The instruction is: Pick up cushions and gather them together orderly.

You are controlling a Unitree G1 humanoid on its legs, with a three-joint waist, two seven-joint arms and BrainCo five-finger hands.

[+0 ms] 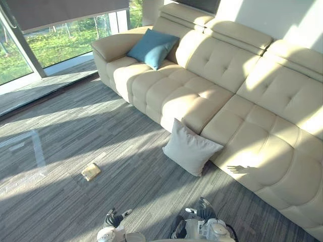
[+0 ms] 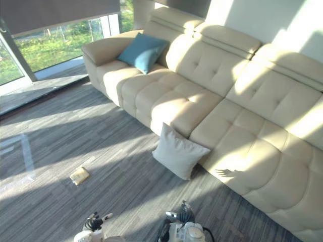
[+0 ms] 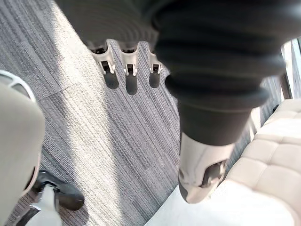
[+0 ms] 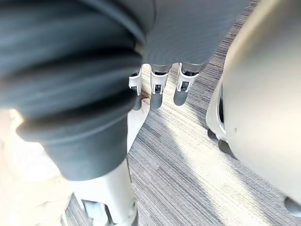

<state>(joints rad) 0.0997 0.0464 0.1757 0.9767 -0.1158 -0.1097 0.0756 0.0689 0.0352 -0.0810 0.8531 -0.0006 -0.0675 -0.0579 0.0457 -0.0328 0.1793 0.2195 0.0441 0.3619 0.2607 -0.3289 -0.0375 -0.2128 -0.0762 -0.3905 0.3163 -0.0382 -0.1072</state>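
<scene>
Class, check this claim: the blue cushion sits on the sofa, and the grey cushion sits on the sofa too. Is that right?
No. The blue cushion sits on the sofa, but the grey cushion stands on the carpet, leaning against the sofa's front; the left eye view shows it.

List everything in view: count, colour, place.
sofa: one, cream, along the wall.
blue cushion: one, blue, on the sofa's far end, against the backrest.
grey cushion: one, light grey, on the carpet, leaning against the sofa's front.
small flat object: one, tan, on the carpet left of the grey cushion.
carpet: one, grey, striped, underfoot.
window: one, far left, greenery outside.
left hand: one, silver, open, empty, above the carpet.
right hand: one, silver, open, empty, above the carpet.
</scene>
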